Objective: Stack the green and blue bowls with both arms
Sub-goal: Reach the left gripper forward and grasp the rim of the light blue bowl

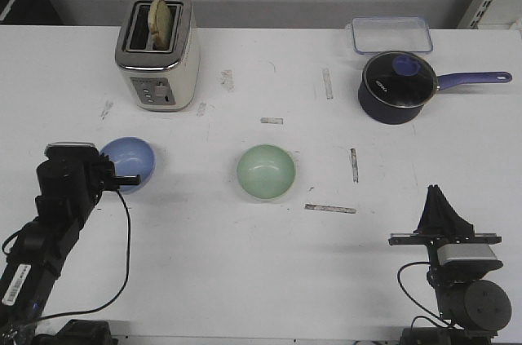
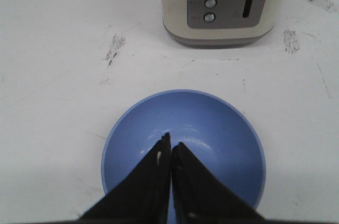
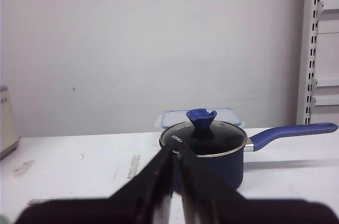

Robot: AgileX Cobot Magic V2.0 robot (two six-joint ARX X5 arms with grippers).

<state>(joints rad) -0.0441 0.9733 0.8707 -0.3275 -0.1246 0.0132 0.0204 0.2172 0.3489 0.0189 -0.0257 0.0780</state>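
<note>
The light blue bowl (image 1: 130, 159) sits on the white table at the left, and the pale green bowl (image 1: 266, 172) stands upright near the middle, apart from it. My left gripper (image 1: 134, 179) is at the blue bowl's near side. In the left wrist view the blue bowl (image 2: 212, 128) lies under the left gripper (image 2: 170, 143), which is shut with nothing between its fingers, its tips over the bowl's inside. My right gripper (image 1: 440, 196) is at the front right, far from both bowls. It is shut and empty (image 3: 175, 152), pointing toward the saucepan.
A cream toaster (image 1: 157, 51) with a bread slice stands at the back left, close behind the blue bowl (image 2: 222, 1). A dark navy saucepan (image 1: 397, 86) with lid and long handle and a clear container (image 1: 391, 34) sit at the back right. Tape marks dot the table.
</note>
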